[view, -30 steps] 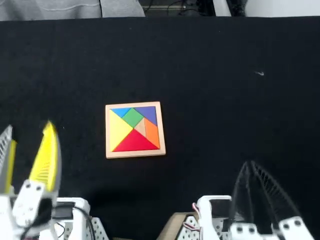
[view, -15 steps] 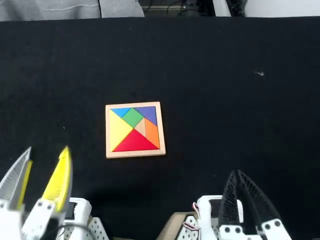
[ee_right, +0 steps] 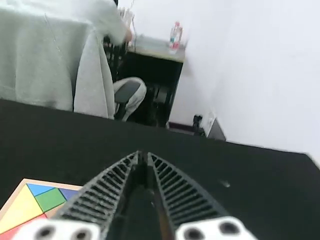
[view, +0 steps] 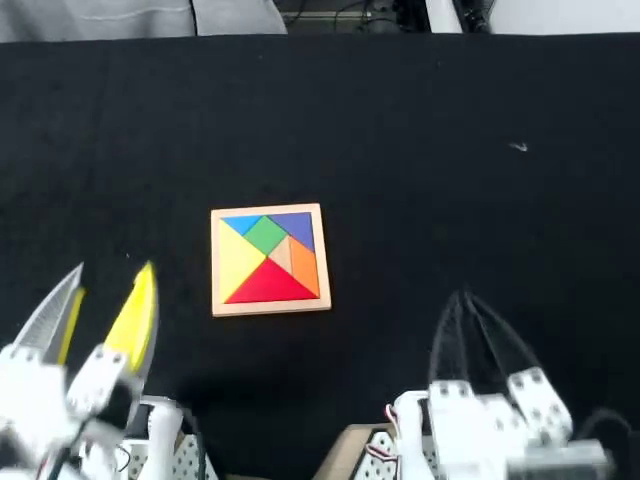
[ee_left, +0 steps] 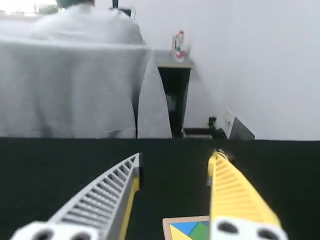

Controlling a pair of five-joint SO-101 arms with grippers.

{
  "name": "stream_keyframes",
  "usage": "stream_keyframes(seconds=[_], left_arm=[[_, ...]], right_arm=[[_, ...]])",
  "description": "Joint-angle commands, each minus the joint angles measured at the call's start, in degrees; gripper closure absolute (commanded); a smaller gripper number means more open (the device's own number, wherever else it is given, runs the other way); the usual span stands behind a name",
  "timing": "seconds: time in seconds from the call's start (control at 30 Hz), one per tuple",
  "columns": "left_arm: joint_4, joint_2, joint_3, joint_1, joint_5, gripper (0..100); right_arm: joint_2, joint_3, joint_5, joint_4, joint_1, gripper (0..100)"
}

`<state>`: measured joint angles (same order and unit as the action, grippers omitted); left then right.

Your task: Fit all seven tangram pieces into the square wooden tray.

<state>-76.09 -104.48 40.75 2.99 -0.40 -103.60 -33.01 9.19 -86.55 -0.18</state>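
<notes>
Tray (view: 270, 311) holds all pcs (view: 268, 285); left fingers (view: 135, 310) apart, right fingers (ee_right: 175, 195) prob. together.

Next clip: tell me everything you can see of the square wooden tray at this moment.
The square wooden tray is pale wood with a narrow rim. It lies flat, slightly turned, on the black table cover, a little left of centre in the high view. Seven coloured tangram pieces fill its inside, with no gap visible. Apart from them and the cover, nothing touches it.
</notes>
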Motion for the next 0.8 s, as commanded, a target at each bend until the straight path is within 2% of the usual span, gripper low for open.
stream_keyframes(seconds=[0.0,0.1,0.23,0.43,0.53,0.63,0.77], left_arm=[[10.99,0.0,12.09,-0.13,0.26,78],[21.54,0.0,23.34,-0.13,0.26,78],[37.1,0.0,38.55,0.4,0.18,78],[56.97,0.09,56.84,6.11,0.18,78],[53.36,0.44,56.75,8.22,0.18,78],[48.7,0.79,56.66,8.48,0.18,78],[42.37,0.53,56.66,8.31,0.18,78]], right_arm=[[-4.97,-11.74,-0.09,8.09,-1.14,98.7],[-4.97,-22.55,-0.09,17.85,-0.97,98.6],[-4.97,-36.88,-0.18,35.96,-0.97,98.6],[-4.97,-56.57,-0.26,57.14,-0.97,98.6],[-4.7,-63.87,-0.44,62.42,-0.88,98.7],[-4.79,-63.34,-0.53,56.26,-1.05,98.6],[-4.79,-63.52,-0.53,55.47,-0.79,98.6]])
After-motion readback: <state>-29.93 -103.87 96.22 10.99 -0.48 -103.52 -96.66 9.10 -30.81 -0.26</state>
